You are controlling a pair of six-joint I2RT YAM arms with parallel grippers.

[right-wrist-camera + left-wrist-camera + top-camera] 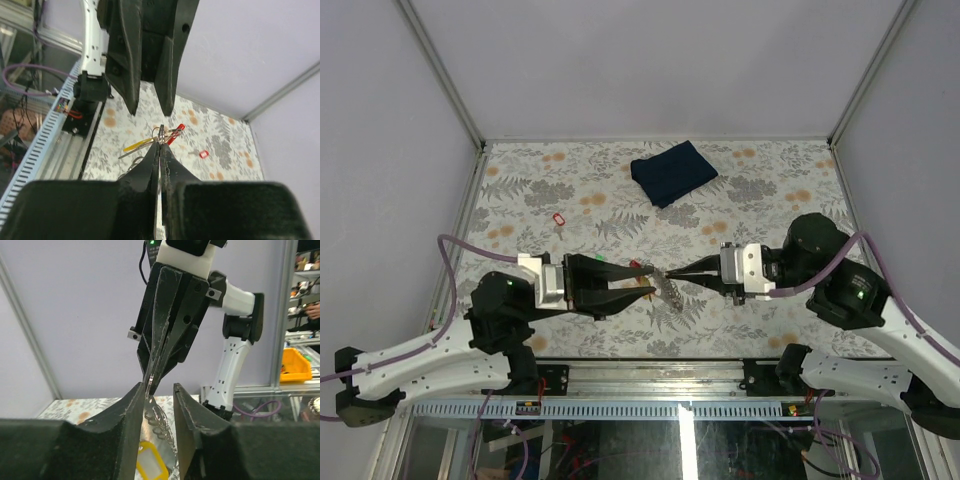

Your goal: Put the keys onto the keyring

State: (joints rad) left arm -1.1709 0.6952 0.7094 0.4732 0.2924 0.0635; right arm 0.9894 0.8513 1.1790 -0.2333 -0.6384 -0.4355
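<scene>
Both jaws of the right gripper (160, 144) pinch the keyring (160, 131).

- Overhead, the keyring (640, 267) is too small to make out its loop.
- Yellow piece (151, 463) half hidden behind left gripper (158, 386) fingers.
- Far-left red speck (558, 218): a small key tag.

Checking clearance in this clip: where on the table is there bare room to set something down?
Bare: far-left corner beyond the small red item; right side past the blue cloth. Crowded: centre, where the left gripper and right gripper meet at the keyring.
</scene>
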